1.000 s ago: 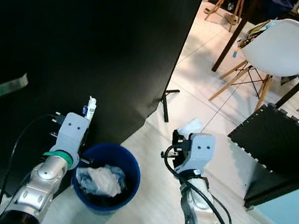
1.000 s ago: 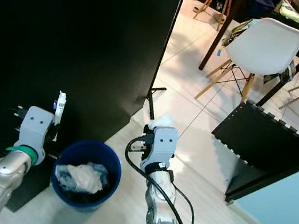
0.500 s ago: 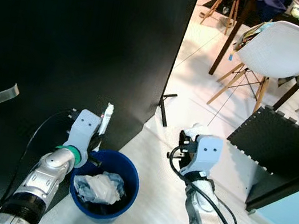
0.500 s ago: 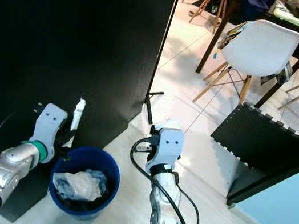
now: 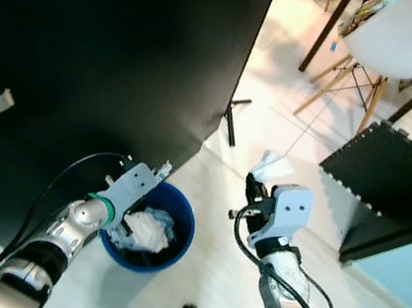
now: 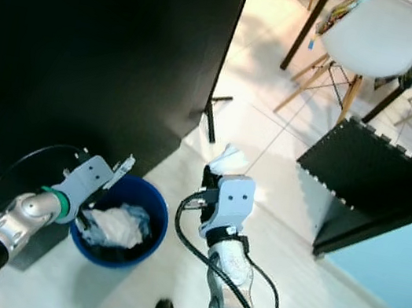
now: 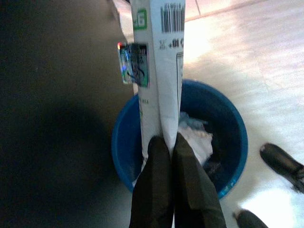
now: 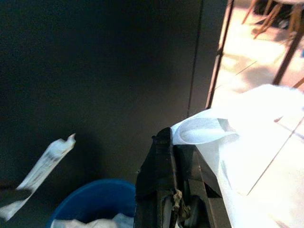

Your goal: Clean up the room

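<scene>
Wrapper barcode faces left wrist; left gripper pinches it above bin.

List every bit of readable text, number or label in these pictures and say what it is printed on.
"+01" or similar, unsure: beside the barcode on the white tube pinched in the left claw above the blue bin.
Barcode digits on the tube: too small to read.
Green mark and shiny sticker on the tube: blurred, unreadable.
White tissue in the right claw: no print.

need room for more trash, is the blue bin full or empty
Partly full: crumpled white and bluish waste lies inside the blue bin, below its rim.
</scene>
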{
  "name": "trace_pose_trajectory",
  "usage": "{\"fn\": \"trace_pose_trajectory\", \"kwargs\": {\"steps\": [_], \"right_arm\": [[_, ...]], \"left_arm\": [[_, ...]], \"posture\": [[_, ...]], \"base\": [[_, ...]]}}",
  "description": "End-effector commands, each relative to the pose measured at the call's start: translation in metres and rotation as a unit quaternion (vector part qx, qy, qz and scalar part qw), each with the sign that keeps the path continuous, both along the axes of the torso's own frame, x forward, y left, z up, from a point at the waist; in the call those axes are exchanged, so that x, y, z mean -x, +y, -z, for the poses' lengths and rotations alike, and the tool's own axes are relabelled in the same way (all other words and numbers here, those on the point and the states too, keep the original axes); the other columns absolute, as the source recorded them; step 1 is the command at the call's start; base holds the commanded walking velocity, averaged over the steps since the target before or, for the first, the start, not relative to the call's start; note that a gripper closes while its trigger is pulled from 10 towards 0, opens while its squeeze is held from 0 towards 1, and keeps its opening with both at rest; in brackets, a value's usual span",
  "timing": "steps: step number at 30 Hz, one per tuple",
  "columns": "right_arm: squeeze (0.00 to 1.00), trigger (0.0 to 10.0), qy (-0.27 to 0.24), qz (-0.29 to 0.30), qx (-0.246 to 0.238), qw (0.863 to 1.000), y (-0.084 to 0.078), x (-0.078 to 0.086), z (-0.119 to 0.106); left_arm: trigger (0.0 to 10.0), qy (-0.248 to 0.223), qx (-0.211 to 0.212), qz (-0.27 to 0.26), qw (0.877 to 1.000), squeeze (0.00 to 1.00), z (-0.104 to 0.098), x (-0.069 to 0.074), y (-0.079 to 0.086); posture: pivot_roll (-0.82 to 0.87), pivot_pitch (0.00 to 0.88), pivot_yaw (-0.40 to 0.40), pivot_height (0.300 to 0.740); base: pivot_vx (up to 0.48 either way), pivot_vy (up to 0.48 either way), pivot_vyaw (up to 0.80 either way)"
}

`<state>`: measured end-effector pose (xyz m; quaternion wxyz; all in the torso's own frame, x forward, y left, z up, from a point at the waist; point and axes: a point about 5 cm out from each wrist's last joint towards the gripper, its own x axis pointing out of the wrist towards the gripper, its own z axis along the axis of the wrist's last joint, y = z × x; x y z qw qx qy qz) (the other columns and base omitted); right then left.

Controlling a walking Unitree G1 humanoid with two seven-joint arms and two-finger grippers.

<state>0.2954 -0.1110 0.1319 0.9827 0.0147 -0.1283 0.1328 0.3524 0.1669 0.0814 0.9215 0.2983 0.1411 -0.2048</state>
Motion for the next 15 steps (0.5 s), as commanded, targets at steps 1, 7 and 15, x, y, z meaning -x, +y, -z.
{"fn": "trace_pose_trajectory", "kwargs": {"steps": [1, 7, 15], "right_arm": [[0.0, 10.0, 0.007, 0.002, -0.003, 1.0, -0.002, 0.003, 0.002], [0.0, 10.0, 0.007, 0.005, -0.008, 1.0, -0.005, 0.009, -0.005], [0.0, 10.0, 0.035, -0.038, 0.001, 0.999, 0.005, 0.007, 0.002]], "left_arm": [[10.0, 0.004, -0.013, 0.009, 1.0, 0.0, 0.006, 0.003, -0.001], [10.0, -0.053, -0.019, 0.003, 0.998, 1.0, -0.016, -0.013, -0.004], [10.0, -0.086, 0.026, -0.01, 0.996, 0.0, -0.025, -0.013, 0.002]], "posture": [[-0.1, 0.335, -0.017, 0.74], [-0.11, 0.349, -0.022, 0.74], [-0.07, 0.321, -0.03, 0.74]], "base": [[0.0, 0.0, 0.0], [0.0, 0.0, 0.0], [0.0, 0.0, 0.0]]}}
